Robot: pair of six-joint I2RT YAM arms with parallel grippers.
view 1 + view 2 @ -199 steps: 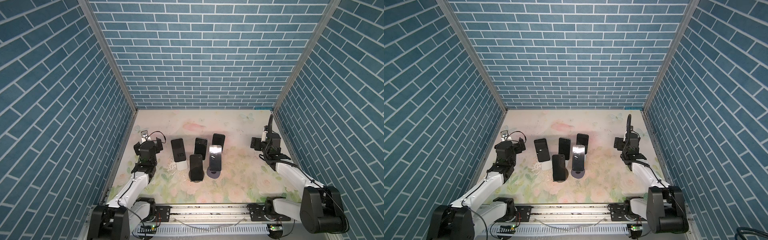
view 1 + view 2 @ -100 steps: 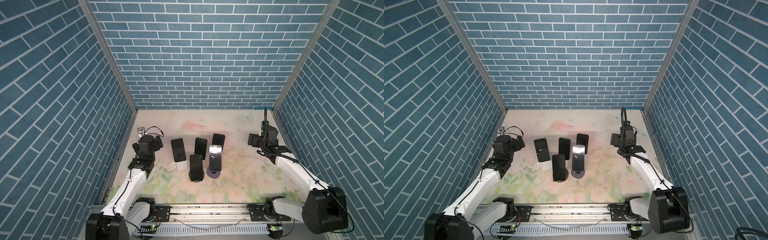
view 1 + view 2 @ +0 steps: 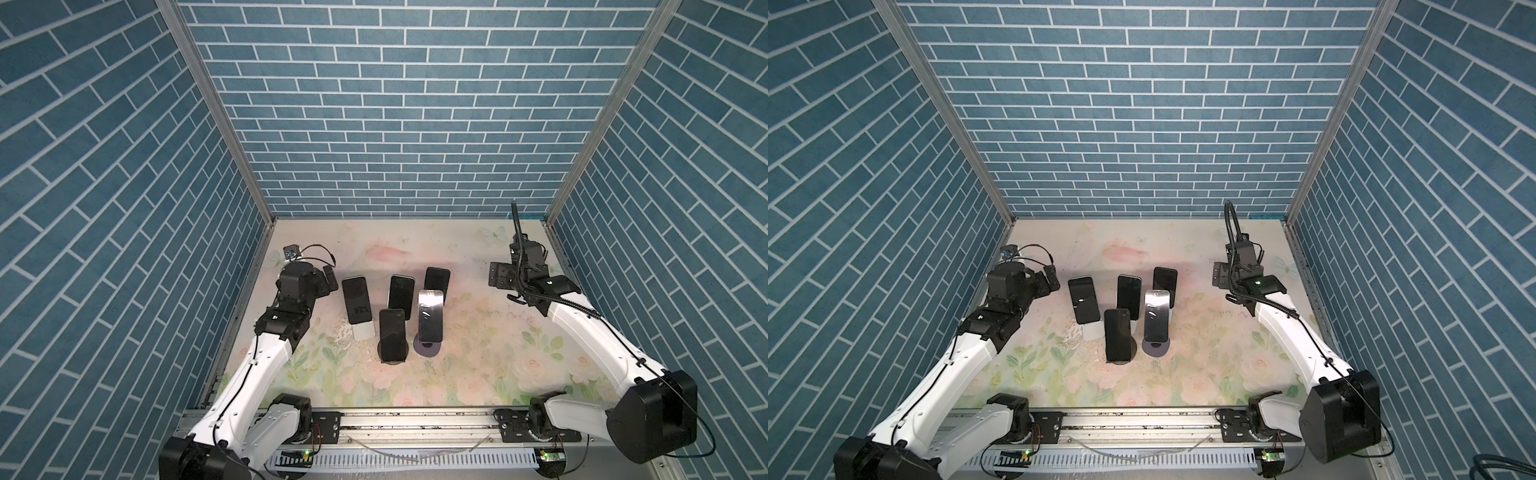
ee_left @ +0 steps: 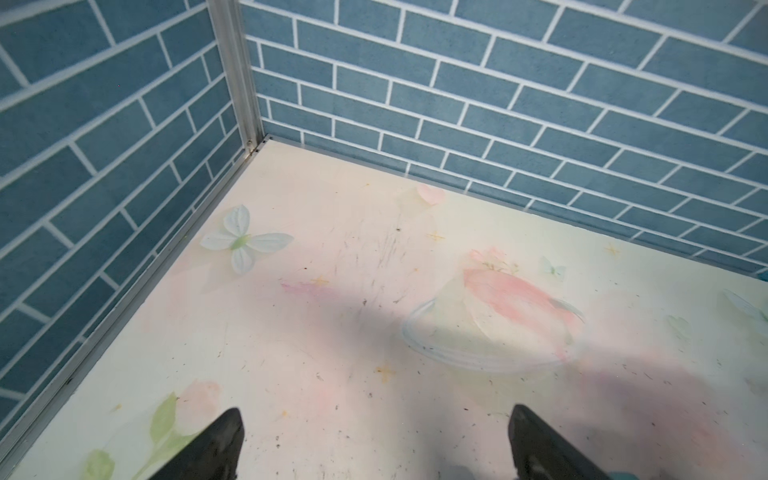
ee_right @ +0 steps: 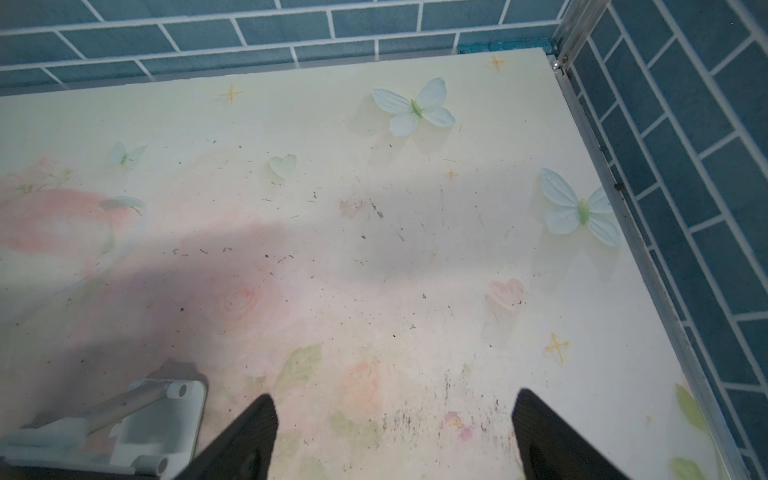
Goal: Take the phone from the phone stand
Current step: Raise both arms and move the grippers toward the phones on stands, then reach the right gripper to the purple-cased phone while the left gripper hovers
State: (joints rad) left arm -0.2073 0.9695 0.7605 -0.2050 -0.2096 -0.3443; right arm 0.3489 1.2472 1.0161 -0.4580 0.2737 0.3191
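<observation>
While five phones [image 3: 392, 335] crowd together, seemingly on stands [image 3: 428, 350], left pincer [image 4: 375, 411] spread beside them, right pincer [image 5: 392, 405] spread, well apart.

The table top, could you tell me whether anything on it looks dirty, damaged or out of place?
Yes: the table is scuffed and strewn with dark specks, plain in both wrist views. A worn whitish patch lies beside the phones, which all stand propped up, none fallen.

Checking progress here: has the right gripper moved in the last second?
Yes. In a top view the right gripper has shifted left, toward the rearmost phone, and slightly toward the back wall.
</observation>
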